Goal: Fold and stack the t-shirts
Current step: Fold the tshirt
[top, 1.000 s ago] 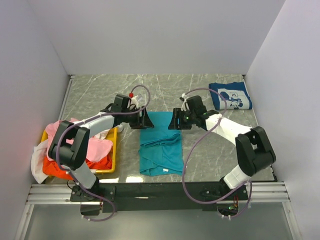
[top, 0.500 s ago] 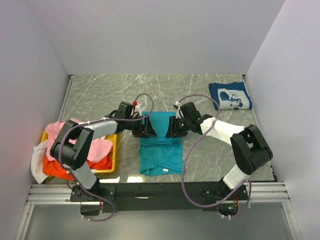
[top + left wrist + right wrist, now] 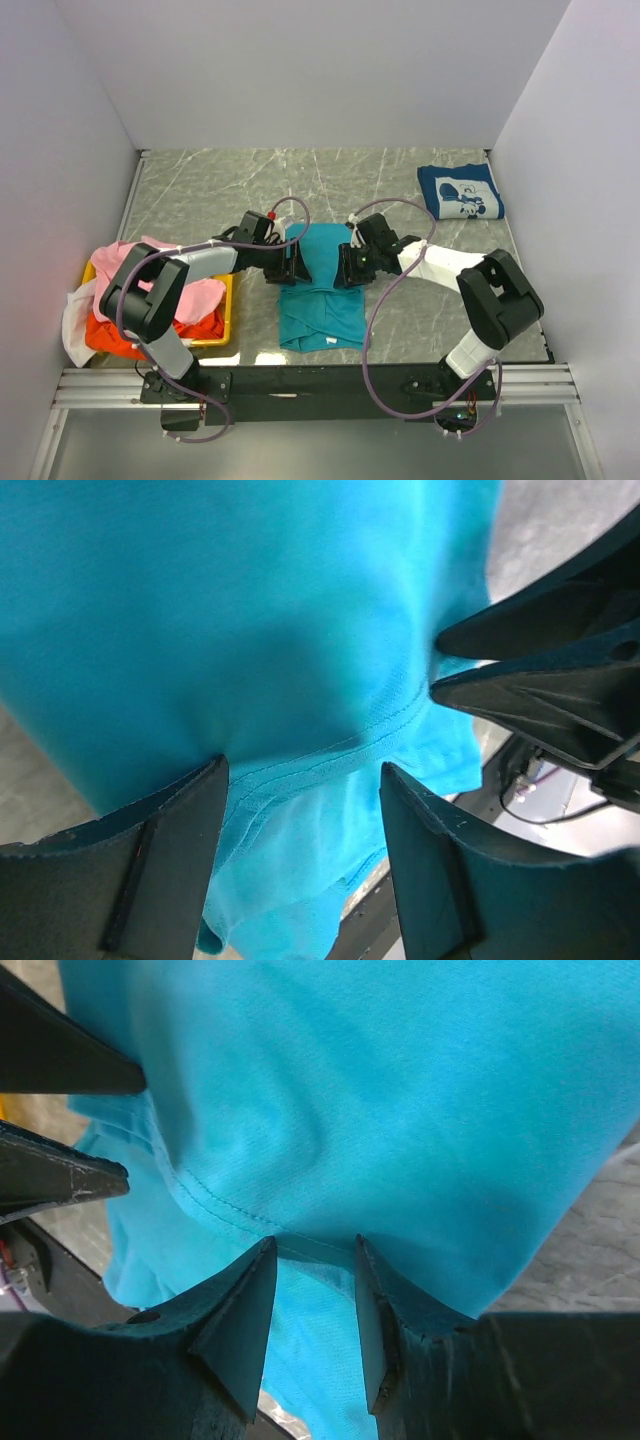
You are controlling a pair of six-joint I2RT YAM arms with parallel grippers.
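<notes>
Top external view: over the last second both arms have drawn back from the far edge of the teal t-shirt toward their bases. The left gripper and right gripper now sit about mid-shirt, facing each other. The cloth between them is as wide as before and flatter, and the far part has stayed in place. Judgement: lengthwise fold in progress, far hem already laid over the near half, being smoothed down.

Left wrist view: fingers partly apart, teal cloth filling the gap, and a stitched hem running across from tip to tip. Right wrist view: narrower gap, same stitched edge seated between the tips. I read the left as open and the right as partly closed on the shirt.

Teal shirt lies on the marble table, centred before the bases. The folded navy t-shirt sits at the far right. The unfolded tees are heaped in the yellow tray.
</notes>
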